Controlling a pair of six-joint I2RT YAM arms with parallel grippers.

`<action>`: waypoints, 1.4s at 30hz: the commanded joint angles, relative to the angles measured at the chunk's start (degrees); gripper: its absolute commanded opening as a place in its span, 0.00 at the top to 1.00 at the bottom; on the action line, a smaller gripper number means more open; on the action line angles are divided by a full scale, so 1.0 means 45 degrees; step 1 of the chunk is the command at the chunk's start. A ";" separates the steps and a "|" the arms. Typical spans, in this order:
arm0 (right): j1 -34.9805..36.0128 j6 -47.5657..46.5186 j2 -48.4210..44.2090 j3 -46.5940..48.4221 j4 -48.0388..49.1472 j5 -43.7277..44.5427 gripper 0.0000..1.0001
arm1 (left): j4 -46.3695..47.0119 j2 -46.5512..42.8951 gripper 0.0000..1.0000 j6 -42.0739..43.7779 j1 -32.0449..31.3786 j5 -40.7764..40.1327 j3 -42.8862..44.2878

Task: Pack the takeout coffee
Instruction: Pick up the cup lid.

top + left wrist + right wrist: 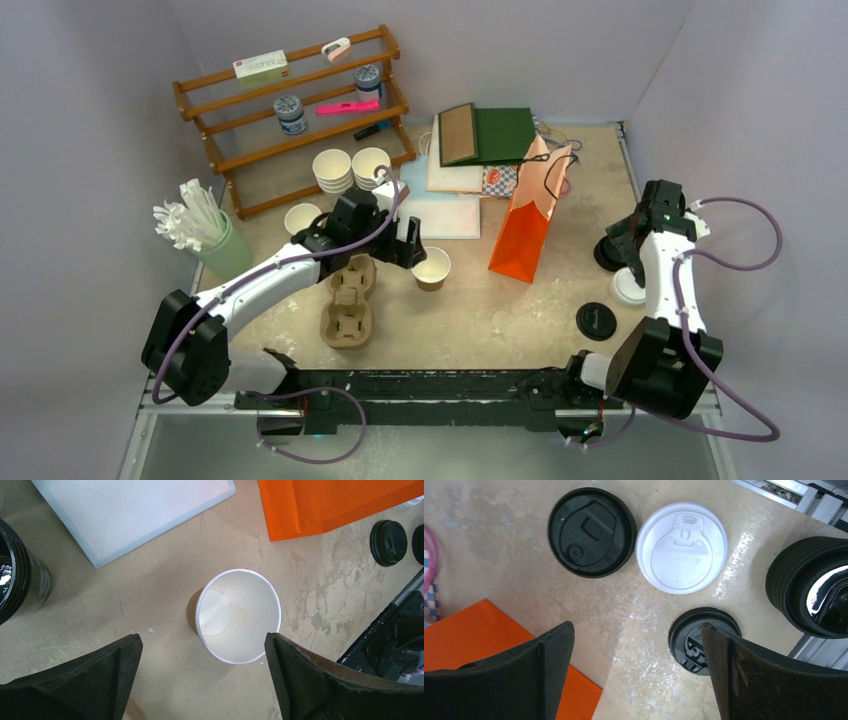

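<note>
Left wrist view: left gripper [202, 635] hung wide apart, empty, over upright lidless kraft cup [239, 622] near orange bag [320, 505]. Right gripper [638, 625], likewise spread, hovered above black lid [681, 547]; grab needed centred jaws, level lid.

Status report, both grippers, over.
Left gripper open above lidless kraft cup, not touching. Right gripper open over black lid. Orange bag nearby, clear of cup.

Left arm [268, 277], right arm [660, 262], jaws wide.
</note>
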 commanded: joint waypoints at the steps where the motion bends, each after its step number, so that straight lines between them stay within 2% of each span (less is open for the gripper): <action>1: -0.0347 -0.0474 -0.0221 -0.0655 0.0459 0.0275 0.01 | 0.0959 -0.0318 0.00 -0.0133 -0.0053 0.0250 -0.0063; 8: -0.0982 -0.1338 0.0396 -0.1150 0.1464 -0.0447 0.01 | 0.1785 -0.0363 0.02 -0.0681 -0.0050 0.0598 -0.0341; 14: -0.1367 -0.2212 0.0788 -0.1678 0.2927 -0.1620 0.02 | 0.1779 -0.0699 0.00 -0.1083 -0.0044 0.0071 -0.0342; 23: -0.2311 -0.2487 0.1253 -0.2280 0.4158 -0.2411 0.02 | 0.1130 -0.0827 0.00 -0.0405 -0.0052 -0.0007 -0.0058; 42: -0.2979 -0.2066 0.1536 -0.2373 0.3296 -0.0837 0.02 | 0.1030 0.0214 0.00 -0.0547 -0.0085 0.0702 0.0411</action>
